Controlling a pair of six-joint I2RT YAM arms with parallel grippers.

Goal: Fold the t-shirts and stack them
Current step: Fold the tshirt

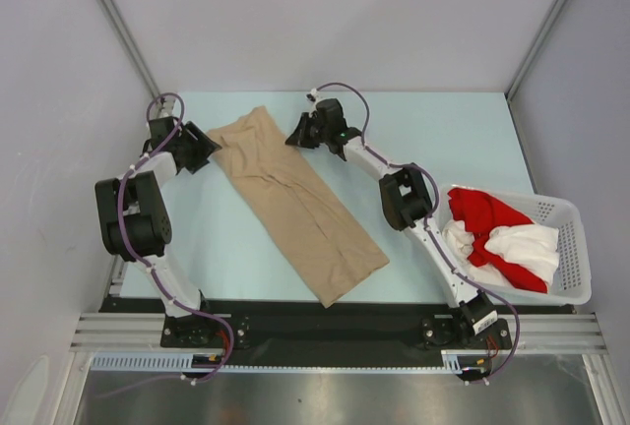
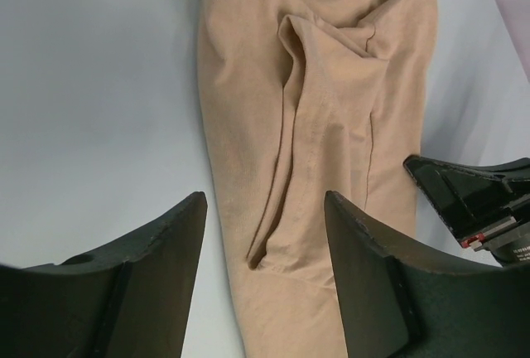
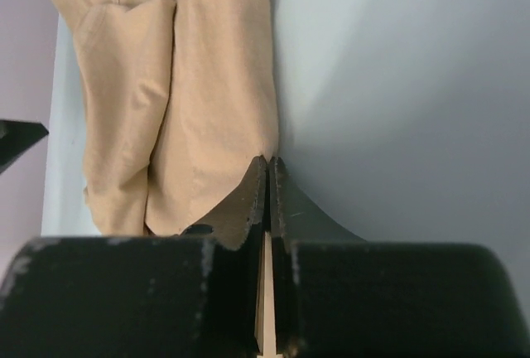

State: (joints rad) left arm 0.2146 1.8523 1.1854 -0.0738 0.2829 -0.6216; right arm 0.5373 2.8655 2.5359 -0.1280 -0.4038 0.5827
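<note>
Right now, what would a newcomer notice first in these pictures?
A tan shirt, folded into a long strip, lies diagonally across the middle of the table. At its far end the left gripper stands open at one edge, while the right gripper is shut on the other. A white basket at the table's right holds a red shirt and a white shirt, crumpled together.
</note>
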